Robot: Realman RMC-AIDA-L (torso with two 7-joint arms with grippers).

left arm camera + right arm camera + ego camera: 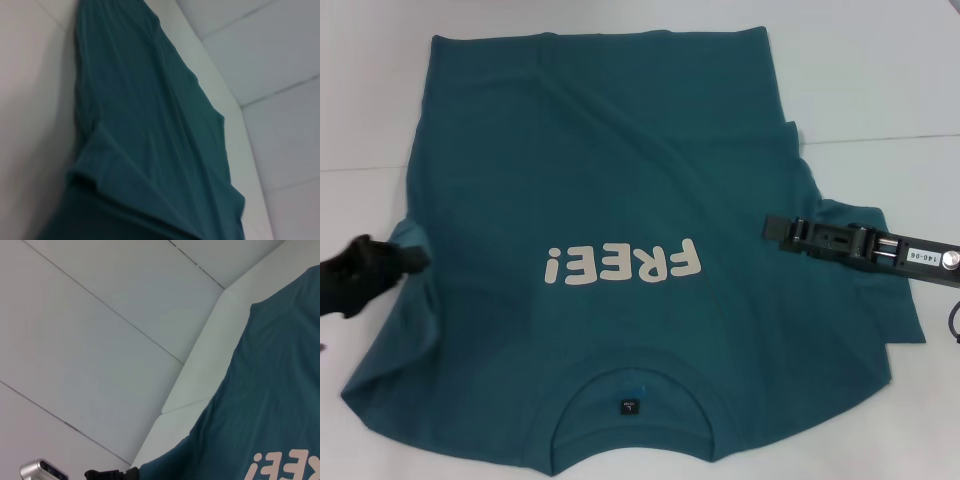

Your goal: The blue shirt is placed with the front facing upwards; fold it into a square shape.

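teal-blue cotton shirt (620, 200) with off-white "FREE!" lettering (623, 265): face-up on white desk (880, 80) | left claw (405, 258): pinching shirt's sleeve edge | right claw (775, 228): over shirt's opposite sleeve, finger state unclear

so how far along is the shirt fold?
Early. The blue shirt lies front up, "FREE!" lettering showing, body unfolded. In hand: the left gripper is at the bunched left sleeve; the right gripper is over the right sleeve. Both side folds and the lengthwise fold remain.
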